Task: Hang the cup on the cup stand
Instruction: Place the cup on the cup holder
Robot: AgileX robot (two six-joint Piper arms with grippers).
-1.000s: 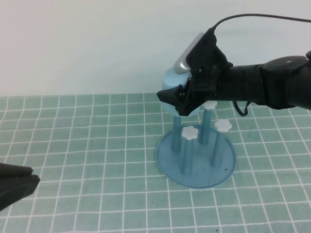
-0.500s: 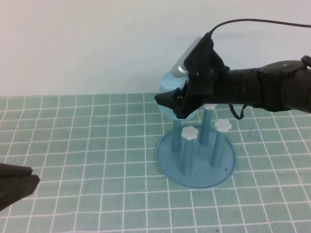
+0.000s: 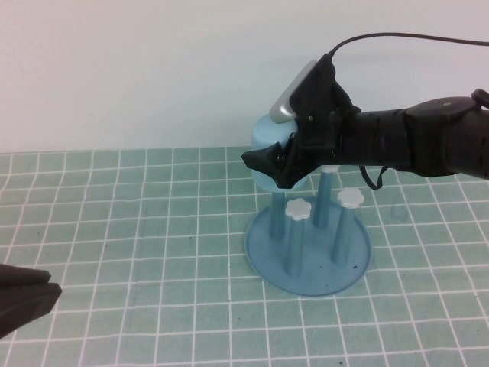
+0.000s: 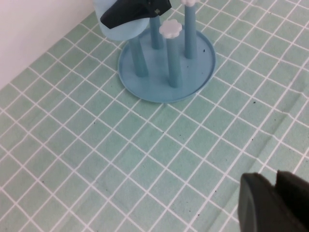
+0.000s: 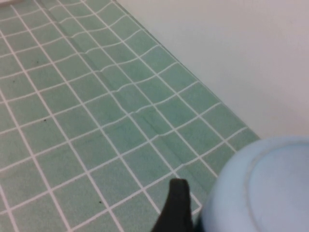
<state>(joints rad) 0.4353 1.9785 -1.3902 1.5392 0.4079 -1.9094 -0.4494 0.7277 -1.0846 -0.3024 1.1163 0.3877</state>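
Light-blue cup [image 3: 267, 149] is between the open fingers of my right claw [image 3: 281, 159], upside down, base pointing away from the arm toward the wall. It sits over the far-left peg of the cup stand [image 3: 308, 256], hiding that peg's knob; can't tell whether the cup rests on the peg or only hangs above it. Right wrist view shows the cup's round base [image 5: 263, 188] close up, with one black fingertip [image 5: 176, 208] against its side.

My left claw [image 3: 23, 298] is parked high over the near-left corner of the counter, well apart from the stand; its fingers [image 4: 273, 200] sit together with only a thin slit between them, nothing held.

Counter [image 3: 137, 229] is a green mat with a white grid, slightly wrinkled, a few dark specks on it. Plain white wall [image 3: 153, 69] behind it.

Stand base is a round translucent blue dish lying flat on the mat. Three other pegs are exposed, each with a white flower knob [image 3: 298, 209]; the back-right one is partly hidden by my right arm. A black cable [image 3: 397, 36] arcs over that arm.
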